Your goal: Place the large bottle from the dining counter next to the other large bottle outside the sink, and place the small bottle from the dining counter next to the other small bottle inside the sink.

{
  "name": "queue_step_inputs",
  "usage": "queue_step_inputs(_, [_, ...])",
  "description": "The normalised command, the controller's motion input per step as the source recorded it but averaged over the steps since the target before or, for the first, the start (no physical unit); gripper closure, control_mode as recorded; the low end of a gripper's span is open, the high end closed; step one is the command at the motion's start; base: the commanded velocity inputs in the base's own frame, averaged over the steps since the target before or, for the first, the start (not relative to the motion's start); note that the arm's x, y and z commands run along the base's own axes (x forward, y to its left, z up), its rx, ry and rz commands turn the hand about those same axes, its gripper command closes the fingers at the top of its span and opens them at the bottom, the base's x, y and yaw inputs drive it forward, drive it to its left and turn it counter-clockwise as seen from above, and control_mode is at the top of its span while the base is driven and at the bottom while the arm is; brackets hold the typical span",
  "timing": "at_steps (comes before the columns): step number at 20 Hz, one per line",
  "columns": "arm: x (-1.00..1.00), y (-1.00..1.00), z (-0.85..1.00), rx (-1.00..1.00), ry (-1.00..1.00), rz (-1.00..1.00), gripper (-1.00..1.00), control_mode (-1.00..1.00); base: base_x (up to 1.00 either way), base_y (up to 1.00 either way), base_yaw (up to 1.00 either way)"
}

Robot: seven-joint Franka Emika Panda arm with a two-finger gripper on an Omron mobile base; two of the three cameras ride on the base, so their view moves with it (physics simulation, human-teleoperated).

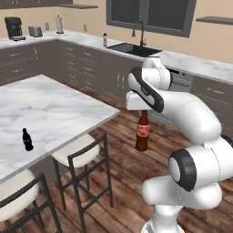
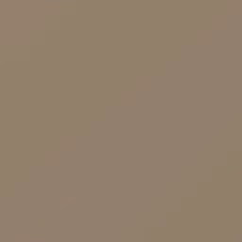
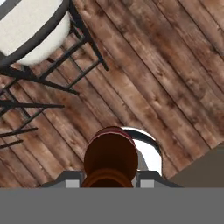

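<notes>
My gripper (image 1: pixel 144 110) is shut on the neck of the large bottle (image 1: pixel 142 133), a brown cola bottle with a red label. The bottle hangs upright above the wooden floor, to the right of the dining counter (image 1: pixel 50 113). In the hand view I look straight down the large bottle (image 3: pixel 110 156), with my gripper (image 3: pixel 109 183) closed on either side of its top. The small bottle (image 1: pixel 27 139), dark with a black cap, stands near the front edge of the dining counter. Far back, the sink (image 1: pixel 132 49) is set in the kitchen counter. Another bottle (image 1: pixel 105 40) stands outside the sink on its left.
Two white-cushioned stools (image 1: pixel 78 154) (image 1: pixel 13 196) stand along the dining counter's near side, and parts of both appear in the hand view. A coffee machine (image 1: pixel 14 28), a toaster (image 1: pixel 35 31) and a faucet (image 1: pixel 140 32) line the back counters. Wooden floor (image 1: pixel 123 182) lies under the bottle.
</notes>
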Motion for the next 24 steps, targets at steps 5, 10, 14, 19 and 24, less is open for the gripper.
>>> queue_step_inputs(5, [0.0,0.0,0.0,0.0,0.0,0.0,1.0,1.0,0.57,-0.7,-0.15])
queue_step_inputs(10, [0.0,0.0,0.0,0.0,0.0,0.0,1.0,1.0,0.77,-0.83,0.0])
queue_step_inputs(14, [0.0,0.0,0.0,0.0,0.0,0.0,1.0,1.0,0.96,-0.81,0.01])
queue_step_inputs(19, [0.0,0.0,0.0,0.0,0.0,0.0,1.0,1.0,1.0,-0.71,0.12])
queue_step_inputs(24, [0.0,0.0,0.0,0.0,0.0,0.0,1.0,1.0,1.0,-0.72,0.19])
